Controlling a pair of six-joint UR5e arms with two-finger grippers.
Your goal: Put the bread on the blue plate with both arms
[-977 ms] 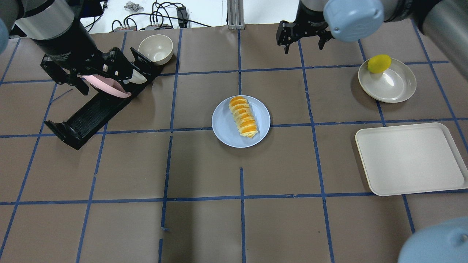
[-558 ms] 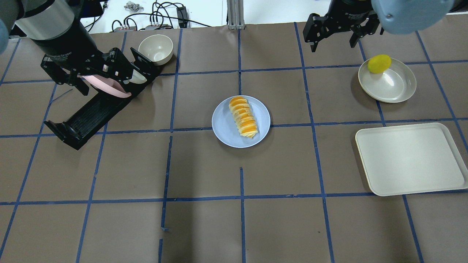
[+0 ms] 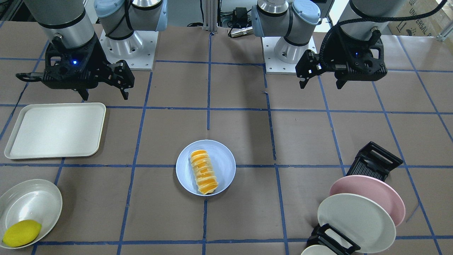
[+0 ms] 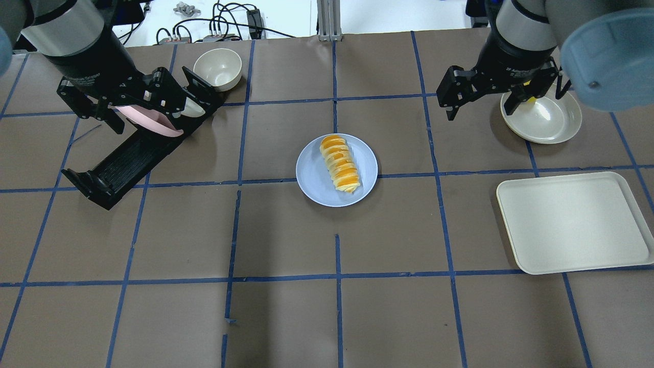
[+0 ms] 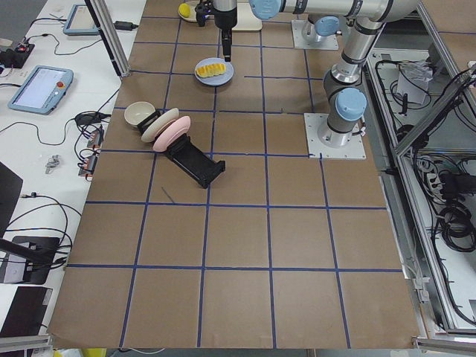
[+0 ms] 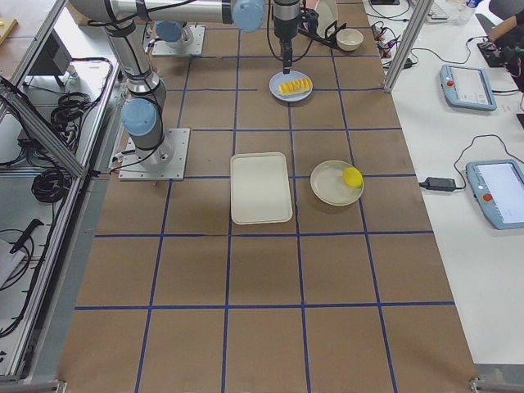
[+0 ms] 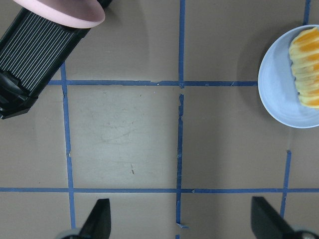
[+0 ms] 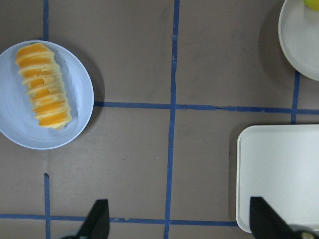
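The bread (image 4: 340,163) lies on the blue plate (image 4: 312,185) at the middle of the table (image 4: 286,317), running lengthwise across the plate's centre with its orange and cream slices pressed together, one end close to the far rim and the other close to the near rim. Nothing grips it. Both grippers hang well apart from the plate, each with its jaws spread wide and nothing between them. The left gripper (image 3: 322,85) is off to the far left, above bare table, nearer than a black rack (image 3: 375,163) that holds a pink plate (image 3: 368,191) and a cream-white plate (image 3: 355,221) on edge; a small cream bowl (image 4: 217,68) stands just beyond the rack. The right gripper (image 4: 479,113) is off to the far right, over bare table to the left of a shallow cream dish (image 3: 32,202) that holds a yellow lemon (image 3: 21,232). Nearer on the right, a cream rectangular tray (image 4: 575,222) lies flat
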